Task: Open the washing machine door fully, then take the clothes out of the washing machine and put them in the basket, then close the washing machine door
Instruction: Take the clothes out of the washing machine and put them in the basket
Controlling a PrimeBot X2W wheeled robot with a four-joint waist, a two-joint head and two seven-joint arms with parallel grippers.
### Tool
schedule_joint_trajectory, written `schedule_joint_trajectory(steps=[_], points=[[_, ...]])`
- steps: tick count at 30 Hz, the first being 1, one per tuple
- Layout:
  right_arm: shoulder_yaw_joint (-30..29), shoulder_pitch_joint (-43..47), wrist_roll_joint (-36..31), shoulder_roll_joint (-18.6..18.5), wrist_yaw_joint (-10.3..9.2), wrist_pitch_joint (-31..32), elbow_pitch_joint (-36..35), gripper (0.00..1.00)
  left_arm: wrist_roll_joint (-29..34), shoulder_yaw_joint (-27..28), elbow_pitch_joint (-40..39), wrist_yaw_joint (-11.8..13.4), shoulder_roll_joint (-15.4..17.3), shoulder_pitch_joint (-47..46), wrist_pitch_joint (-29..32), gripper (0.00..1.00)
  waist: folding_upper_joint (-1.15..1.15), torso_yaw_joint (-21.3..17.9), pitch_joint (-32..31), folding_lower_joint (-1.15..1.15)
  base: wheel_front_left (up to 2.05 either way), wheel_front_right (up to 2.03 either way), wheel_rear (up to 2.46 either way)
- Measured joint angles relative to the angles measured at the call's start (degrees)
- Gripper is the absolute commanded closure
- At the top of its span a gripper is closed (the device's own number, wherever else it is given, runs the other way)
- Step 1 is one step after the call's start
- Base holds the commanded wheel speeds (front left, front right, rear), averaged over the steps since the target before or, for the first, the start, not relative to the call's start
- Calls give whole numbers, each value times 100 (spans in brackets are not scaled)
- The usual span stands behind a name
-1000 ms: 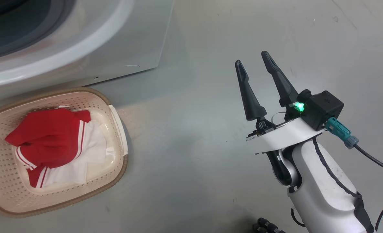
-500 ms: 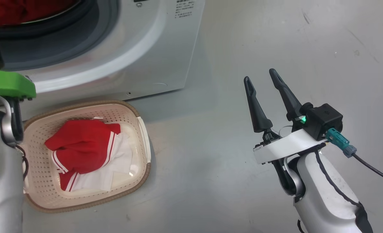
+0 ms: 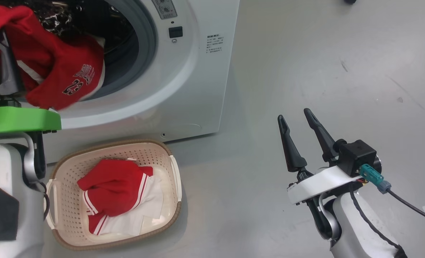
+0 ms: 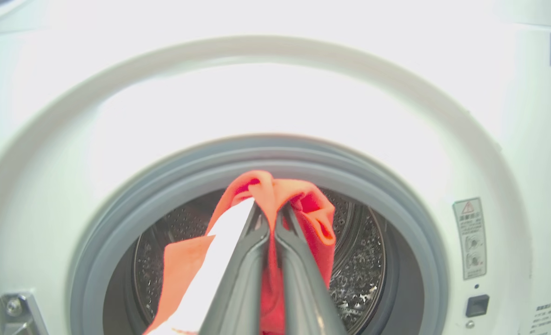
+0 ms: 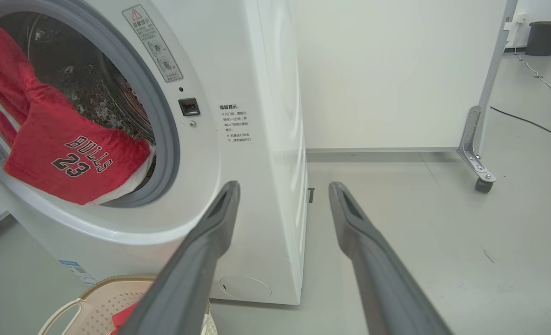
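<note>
Our left fingers (image 4: 271, 223) pinch a bunched fold of the soft, light shirt (image 3: 60, 77) at ten o'clock; our right fingers (image 3: 293, 115) gape empty.

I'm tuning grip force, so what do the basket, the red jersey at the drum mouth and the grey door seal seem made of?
The basket looks like matt cream moulded plastic, with regular rows of holes; its brown rim looks woven, perhaps imitation. The red jersey is soft fabric: it drapes and creases. The door seal is dull grey, probably rubber.
</note>
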Motion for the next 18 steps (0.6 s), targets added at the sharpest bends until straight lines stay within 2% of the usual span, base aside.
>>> schedule_joint_trajectory(steps=[8, 18], points=[[-10, 281, 1, 0, 41, 0, 41, 0, 177, -60, -821, 56, -48, 340, -41, 100, 0, 56, -577, 0, 0, 0, 0], [-51, 495, 0, 2, 41, 0, 26, 0, 212, -63, -1537, 155, -167, 948, -42, 100, 0, 108, -930, 0, 0, 0, 0]])
